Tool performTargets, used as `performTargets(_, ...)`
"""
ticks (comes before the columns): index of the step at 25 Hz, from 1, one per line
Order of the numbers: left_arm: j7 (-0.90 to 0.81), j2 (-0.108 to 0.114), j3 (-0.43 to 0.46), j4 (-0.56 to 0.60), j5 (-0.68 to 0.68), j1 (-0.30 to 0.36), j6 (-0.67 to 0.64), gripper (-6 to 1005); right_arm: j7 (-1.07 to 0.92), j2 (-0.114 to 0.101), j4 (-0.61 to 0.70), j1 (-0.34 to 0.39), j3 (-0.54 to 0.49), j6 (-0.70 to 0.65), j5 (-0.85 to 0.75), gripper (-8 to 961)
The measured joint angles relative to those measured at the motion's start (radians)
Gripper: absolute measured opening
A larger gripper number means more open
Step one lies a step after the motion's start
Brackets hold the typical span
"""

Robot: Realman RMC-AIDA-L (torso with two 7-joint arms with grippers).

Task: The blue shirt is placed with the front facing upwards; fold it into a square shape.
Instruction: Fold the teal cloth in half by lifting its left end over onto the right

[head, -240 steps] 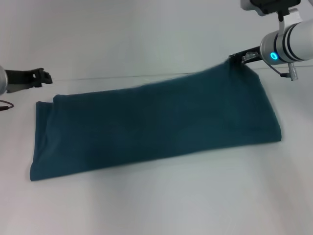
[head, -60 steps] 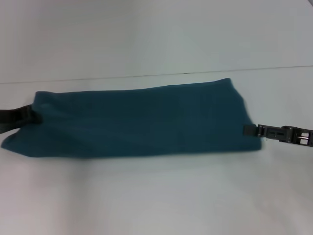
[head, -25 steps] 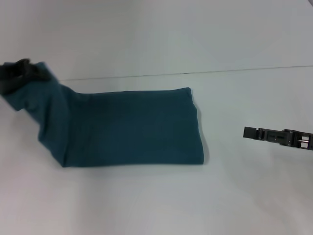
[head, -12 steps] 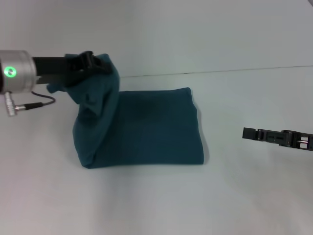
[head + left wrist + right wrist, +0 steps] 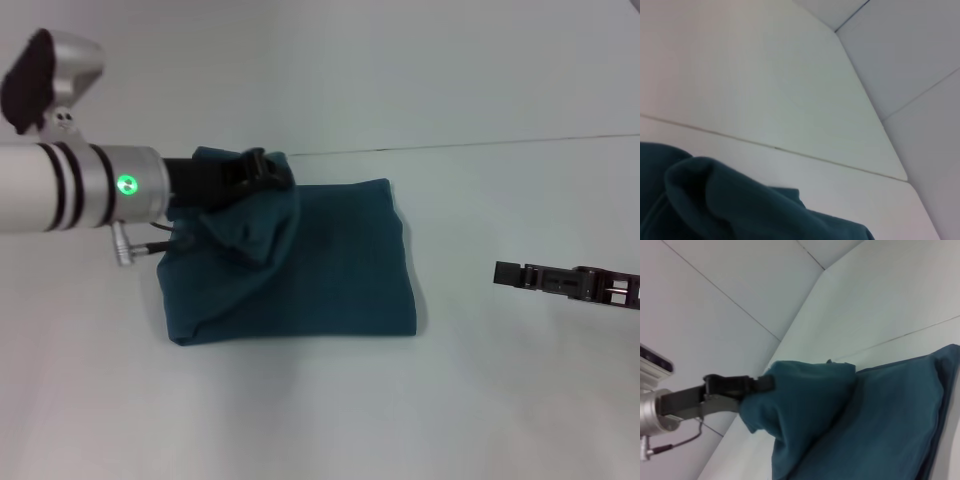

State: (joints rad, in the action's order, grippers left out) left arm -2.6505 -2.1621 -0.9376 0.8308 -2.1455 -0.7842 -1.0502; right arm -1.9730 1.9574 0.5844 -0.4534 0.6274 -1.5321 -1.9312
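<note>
The blue shirt (image 5: 340, 270) lies on the white table (image 5: 400, 420) as a plain teal slab. Its left end is lifted and doubled over toward the right. My left gripper (image 5: 268, 172) is shut on that raised end and hangs above the slab's left half. The right wrist view shows the left gripper (image 5: 757, 385) pinching the bunched cloth over the flat part of the blue shirt (image 5: 880, 415). Teal folds of the blue shirt (image 5: 740, 205) fill the lower part of the left wrist view. My right gripper (image 5: 500, 272) hovers low to the right, clear of the cloth's right edge.
A dark seam (image 5: 450, 146) runs along the back of the table. A thin cable (image 5: 150, 245) loops under the left wrist. Bare white tabletop lies in front of the shirt and around the right gripper.
My left gripper has carried the shirt's end farther right and slightly higher, laying more cloth over the slab. The right gripper has opened and moved toward the front of the table.
</note>
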Motion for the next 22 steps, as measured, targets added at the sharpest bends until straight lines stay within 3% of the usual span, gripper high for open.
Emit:
performTargets(10, 0.071, -0.002, -0.011, -0.116, 0.095, -0.047, 0.005, 94, 0.000, 0.000, 0.000, 0.003, 0.000, 0.002, 0.000, 884)
performTargets(16, 0.101, 0.001, -0.069, -0.161, 0.128, -0.060, 0.071, 265, 0.001, 0.000, -0.001, 0.003, 0.000, 0.001, -0.001, 883)
performTargets(22, 0.129, 0.002, -0.063, -0.168, 0.161, -0.060, 0.054, 392, 0.001, 0.000, -0.002, 0.005, 0.001, 0.001, -0.002, 884)
